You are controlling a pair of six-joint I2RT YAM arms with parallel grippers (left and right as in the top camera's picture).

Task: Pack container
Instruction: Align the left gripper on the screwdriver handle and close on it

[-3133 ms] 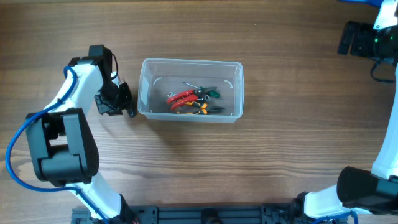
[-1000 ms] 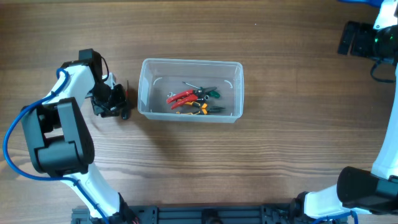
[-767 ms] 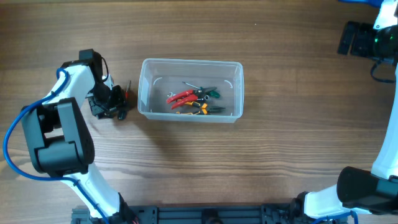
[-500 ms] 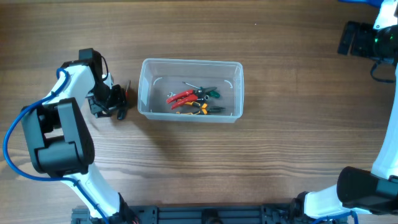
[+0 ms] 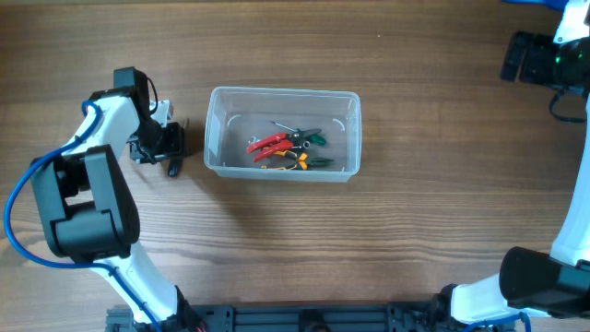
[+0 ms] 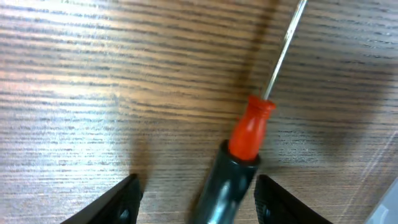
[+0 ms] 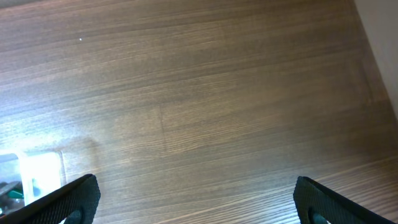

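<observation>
"Two fingers [image 6: 127, 200] straddling the screwdriver [image 6: 252, 127]?"

"Yes. The left gripper [image 6: 199, 202] is spread wide, holding nothing. The handle's end is cut off. Overhead, the gripper now hides the red seen earlier, having edged toward the far edge."

"Container [image 5: 281, 91]?"

"Middle of the table [image 5: 387, 240], tools [image 5: 286, 146] inside. Right gripper [image 7: 196, 199], far right corner, gapes empty."

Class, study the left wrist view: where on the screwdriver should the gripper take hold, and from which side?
Take the thick black-and-red handle, not the thin shaft, from straight above. The screwdriver lies flat on the table, and the open left gripper straddles its handle.
</observation>
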